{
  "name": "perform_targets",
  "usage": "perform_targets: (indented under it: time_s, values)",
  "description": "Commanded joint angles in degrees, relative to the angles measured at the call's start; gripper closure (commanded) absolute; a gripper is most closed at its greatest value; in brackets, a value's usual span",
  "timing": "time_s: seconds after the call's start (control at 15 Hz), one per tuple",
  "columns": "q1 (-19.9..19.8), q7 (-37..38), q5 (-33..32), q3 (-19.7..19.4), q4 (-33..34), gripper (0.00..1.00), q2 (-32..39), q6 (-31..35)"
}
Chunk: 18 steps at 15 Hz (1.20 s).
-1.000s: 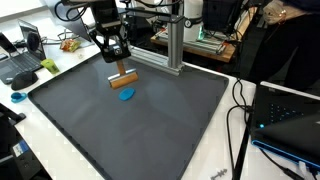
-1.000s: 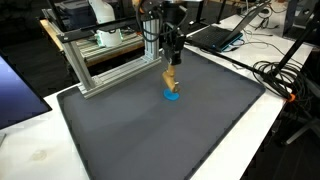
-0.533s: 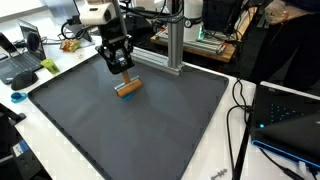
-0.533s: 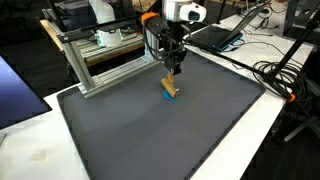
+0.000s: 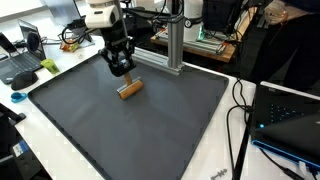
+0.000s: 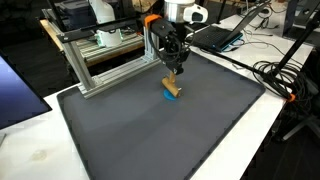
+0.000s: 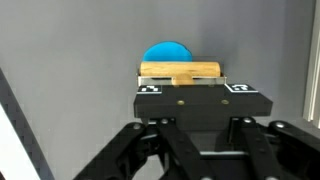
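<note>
My gripper (image 5: 124, 76) (image 6: 172, 76) hangs over the far part of a dark grey mat (image 5: 140, 135) (image 6: 140, 135). It is shut on a short wooden roller (image 5: 129, 89) (image 6: 172, 88), which lies tilted low over the mat. A blue round thing (image 6: 173, 98) sits right under the roller; whether it is joined to the roller I cannot tell. In the wrist view the wooden roller (image 7: 180, 71) lies crosswise at my gripper (image 7: 183, 84), with the blue round thing (image 7: 168, 52) just beyond it.
An aluminium frame (image 5: 172, 45) (image 6: 95, 60) stands at the mat's far edge, close to the arm. Laptops (image 5: 20, 62) (image 6: 215, 35) and black cables (image 5: 240, 110) (image 6: 278, 75) lie on the white table around the mat.
The roller has come down and turned to a slant over the blue round thing, which it now hides in an exterior view. The jaws stayed shut on the roller.
</note>
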Motion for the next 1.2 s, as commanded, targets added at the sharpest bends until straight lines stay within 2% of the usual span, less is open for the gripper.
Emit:
perform_targets:
  time_s: [0.0, 0.4, 1.13]
  values:
    - [-1.1, -3.1, 1.5, 1.4, 0.3, 0.78, 2.1, 0.5]
    - [-1.6, -2.2, -1.2, -0.4, -0.2, 0.78, 1.7, 0.1]
    - [-1.7, -2.3, -3.0, -0.9, 0.0, 0.78, 2.4, 0.2]
